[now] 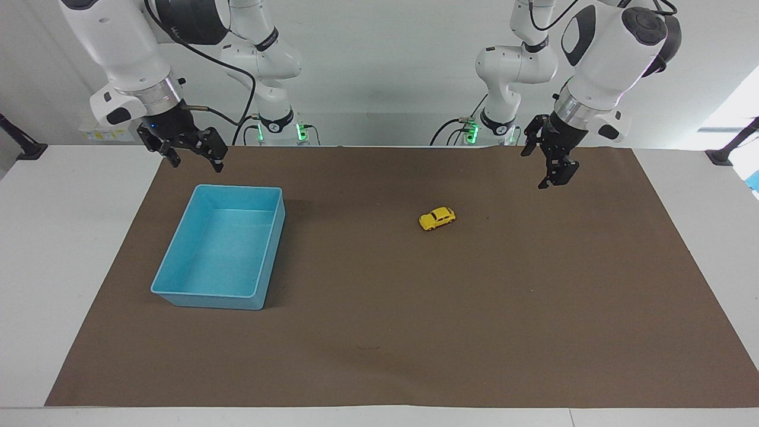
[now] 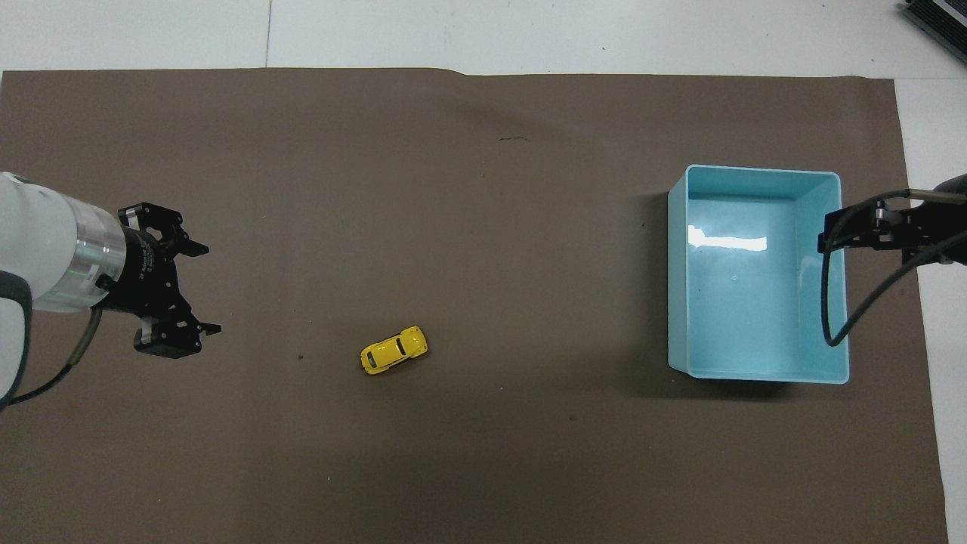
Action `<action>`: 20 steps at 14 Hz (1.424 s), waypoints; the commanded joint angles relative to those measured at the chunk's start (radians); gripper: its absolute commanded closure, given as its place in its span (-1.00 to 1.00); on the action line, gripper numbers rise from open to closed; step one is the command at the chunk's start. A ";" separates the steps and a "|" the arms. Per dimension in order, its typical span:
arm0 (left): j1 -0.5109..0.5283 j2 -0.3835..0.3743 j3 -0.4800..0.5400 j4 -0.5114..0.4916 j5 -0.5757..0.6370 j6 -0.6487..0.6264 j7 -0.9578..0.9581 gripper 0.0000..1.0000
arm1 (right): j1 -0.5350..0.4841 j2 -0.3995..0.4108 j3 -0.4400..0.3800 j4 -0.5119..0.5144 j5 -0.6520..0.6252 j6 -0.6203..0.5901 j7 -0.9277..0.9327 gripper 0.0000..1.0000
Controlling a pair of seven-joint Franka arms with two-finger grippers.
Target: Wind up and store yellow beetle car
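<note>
Count: 1 yellow beetle car, 1 light-blue bin, 1 brown mat on 1 white worktop. 2 arms, w/ 1 gripper each: left gripper, right gripper.
</note>
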 commanded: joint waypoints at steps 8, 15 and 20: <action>-0.159 -0.010 0.013 -0.242 -0.012 0.270 -0.301 -1.00 | -0.001 -0.015 -0.012 -0.011 0.024 -0.006 -0.021 -1.00; -0.329 0.116 0.013 -0.361 -0.012 0.546 -0.428 -1.00 | 0.000 -0.015 -0.012 -0.011 0.024 -0.008 -0.021 -1.00; -0.385 0.206 0.016 -0.427 -0.003 0.683 -0.430 -1.00 | 0.000 -0.015 -0.012 -0.011 0.024 -0.006 -0.021 -1.00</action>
